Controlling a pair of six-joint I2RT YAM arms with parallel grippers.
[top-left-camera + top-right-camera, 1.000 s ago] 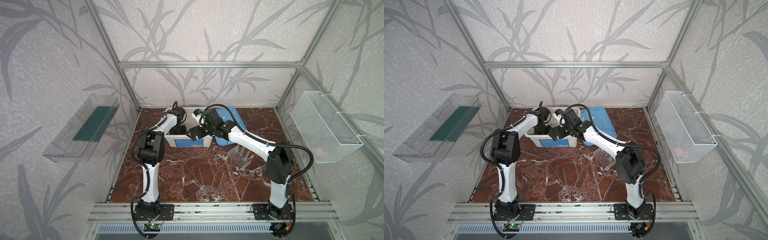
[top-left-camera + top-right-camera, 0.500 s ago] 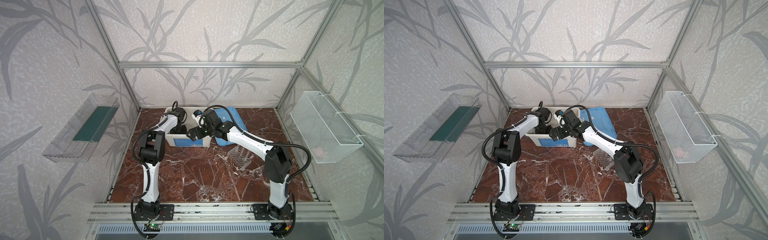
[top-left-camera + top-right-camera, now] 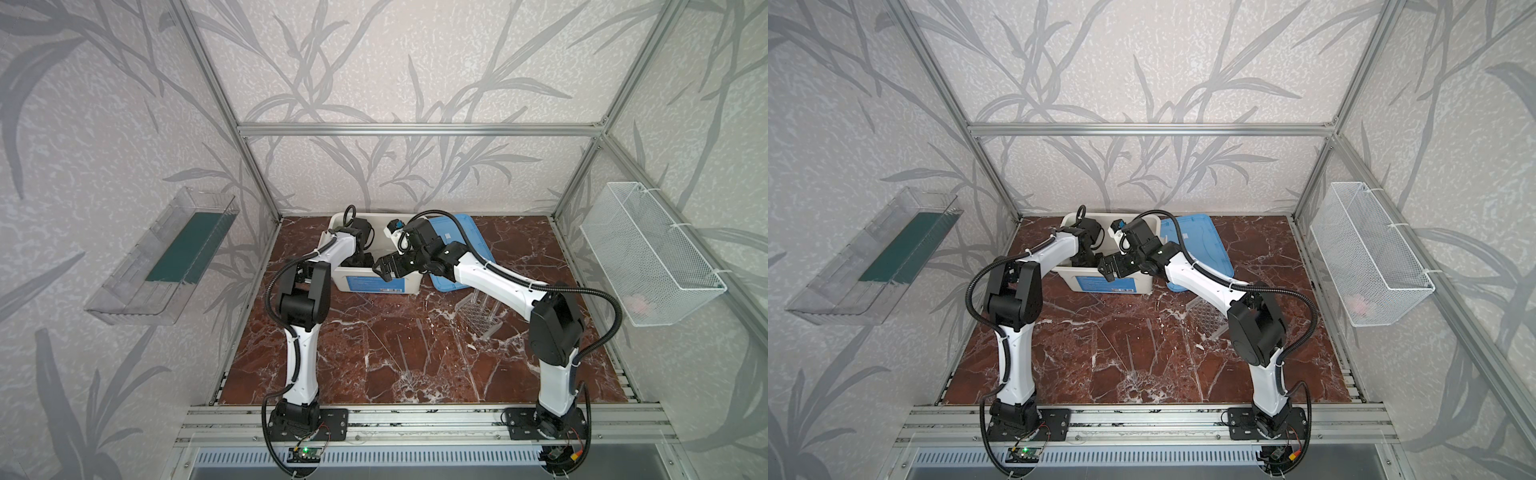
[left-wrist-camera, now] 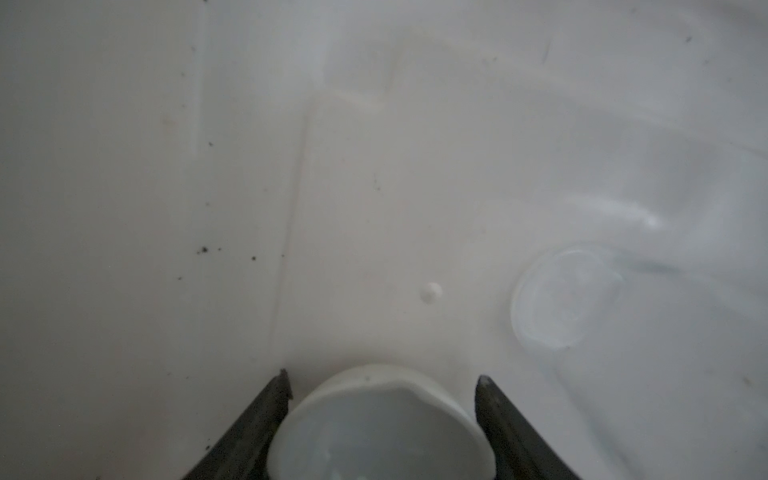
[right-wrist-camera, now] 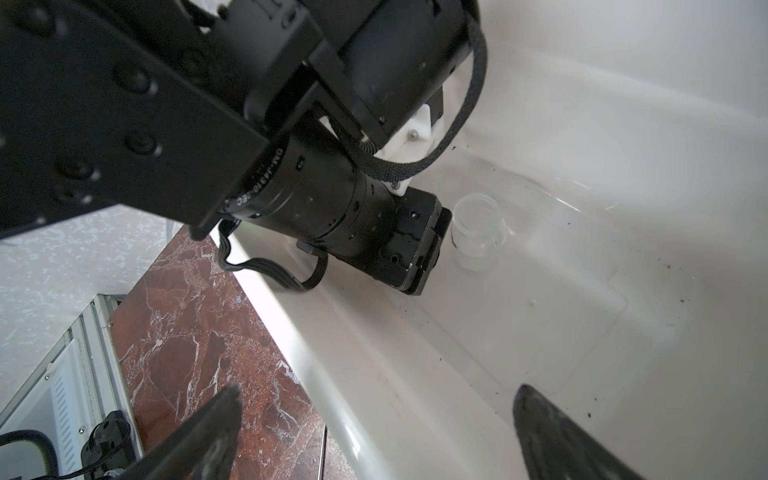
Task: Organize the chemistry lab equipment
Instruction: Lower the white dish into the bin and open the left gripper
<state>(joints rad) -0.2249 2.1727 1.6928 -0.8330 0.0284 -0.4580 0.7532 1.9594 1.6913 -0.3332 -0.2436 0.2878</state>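
My left gripper (image 4: 384,380) is down inside the white tub (image 3: 376,282), its two fingers pressed on either side of a small white round dish (image 4: 374,424). It shows in both top views (image 3: 359,259) (image 3: 1084,259). A small clear jar (image 5: 478,228) stands upright on the tub floor just beside that gripper and also shows in the left wrist view (image 4: 565,295). My right gripper (image 5: 374,415) hangs wide open over the tub's front rim (image 3: 384,268), holding nothing. A clear perforated rack (image 3: 478,316) stands on the table under the right arm. A thin clear rod (image 5: 323,453) lies on the table by the tub.
The tub's blue lid (image 3: 465,232) leans against its right side. A clear shelf (image 3: 166,257) hangs on the left wall. A white wire basket (image 3: 648,253) hangs on the right wall. Dark specks dot the tub floor.
The right arm has stayed in place over the tub. Neither gripper has changed its opening.
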